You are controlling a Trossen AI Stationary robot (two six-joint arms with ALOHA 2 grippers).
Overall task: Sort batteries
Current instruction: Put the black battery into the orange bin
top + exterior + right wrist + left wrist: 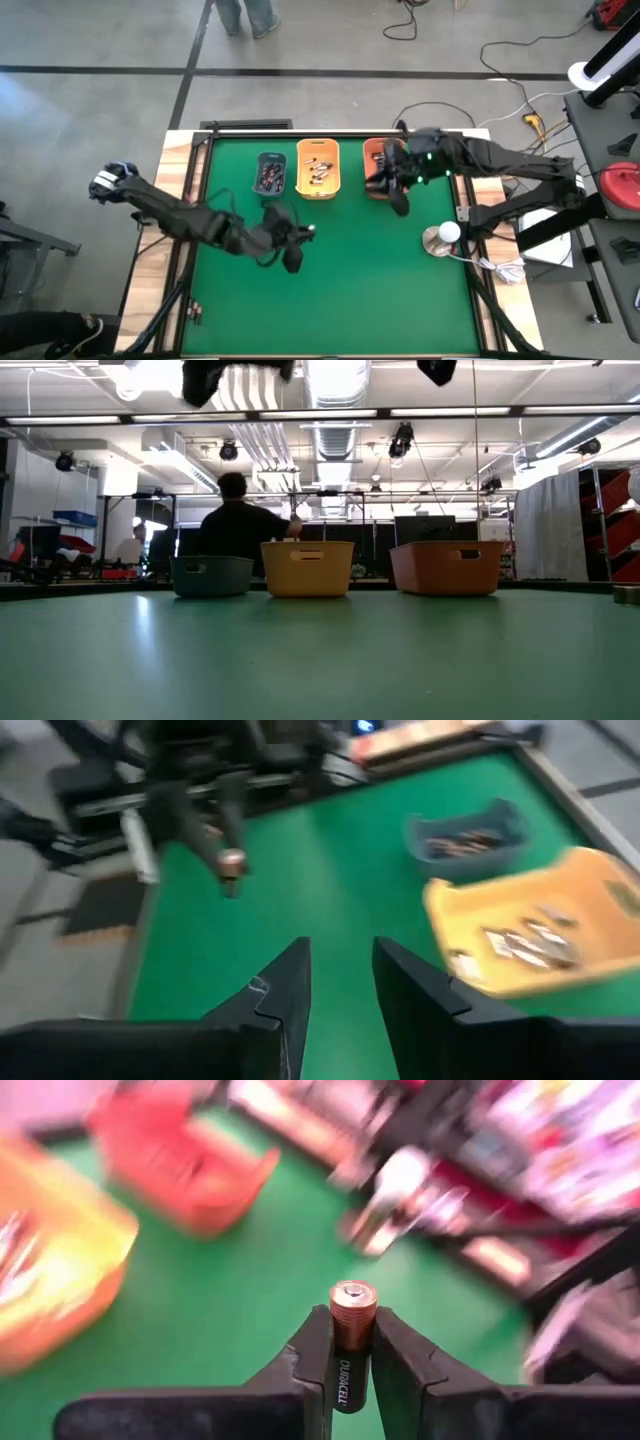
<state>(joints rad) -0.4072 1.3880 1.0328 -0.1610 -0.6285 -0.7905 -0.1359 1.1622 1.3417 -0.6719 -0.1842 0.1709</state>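
Observation:
My left gripper (pixel 350 1365) is shut on one battery (pixel 352 1305), a cell with a copper-coloured end and a black body, above the green table's middle (pixel 298 248). My right gripper (pixel 340 980) stands open and empty in the air near the orange bin (pixel 378 165). Its view shows the left gripper with the battery (pixel 232 865) across the table. Several batteries lie in the grey-blue bin (pixel 270 175) and in the yellow-orange bin (pixel 318 168). In the low view both grippers show only at the top edge, left (pixel 212 376) and right (pixel 437 370). My left gripper pinches the battery's black body (pixel 344 1378) between its two fingertips (pixel 310 1355). The battery lies along the fingers, its copper end (pixel 353 1292) sticking out past their tips. It is lifted clear of the table.
The three bins stand in a row at the table's far edge. A white round object (pixel 440 238) sits at the right edge. A person (pixel 240 520) stands beyond the far edge. Bare green table (pixel 350 300) lies toward the near edge.

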